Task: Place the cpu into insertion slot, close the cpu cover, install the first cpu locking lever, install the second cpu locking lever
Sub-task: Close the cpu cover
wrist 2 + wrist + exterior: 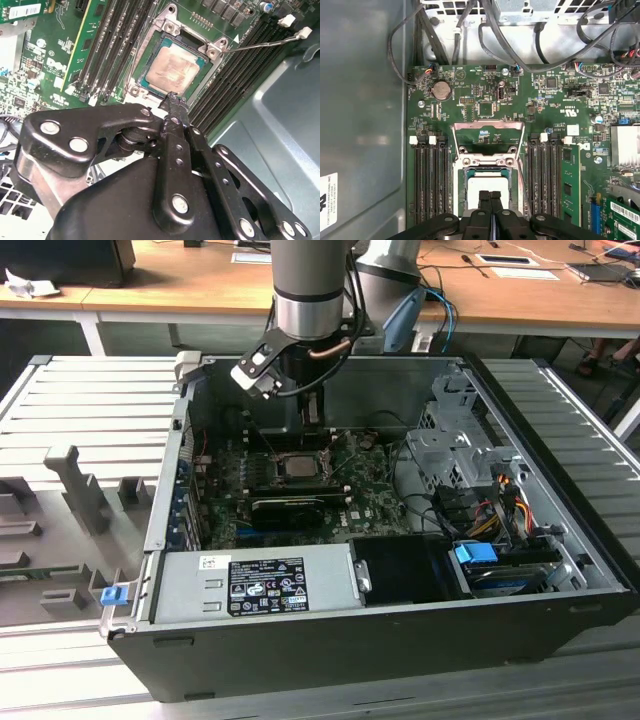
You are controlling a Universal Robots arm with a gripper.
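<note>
Labels: the grey power supply (255, 580) carries white and black stickers, and I cannot make out their print. A green card (20, 12) bears a white barcode sticker. White lettering is scattered over the board (485, 85).
Case (400, 640): black, lying open side up, with the power supply along its near wall in the exterior view.
Arm (310, 300): reaches straight down into the case; its upper part is cut off by the exterior view's top edge.
Gripper (489, 195): fingers (483, 200) pressed together with nothing between them, tips low over the cpu.
Cpu (170, 70): lies flat, seated in the slot (177, 42), between two banks of memory slots (427, 185).
Cpu look: small square with a dull silver-beige face, a smeared coppery-pink stain across the middle, and a thin teal rim around it.
Cover (487, 125): silver frame swung open, away from the slot; green board shows through its window.
Hidden: in the first wrist view the gripper's black links cover the near half of the cpu and slot. In the second wrist view they cover the slot's near edge.
Contact: cannot tell whether the tips touch the cpu or sit just above its edge.
</note>
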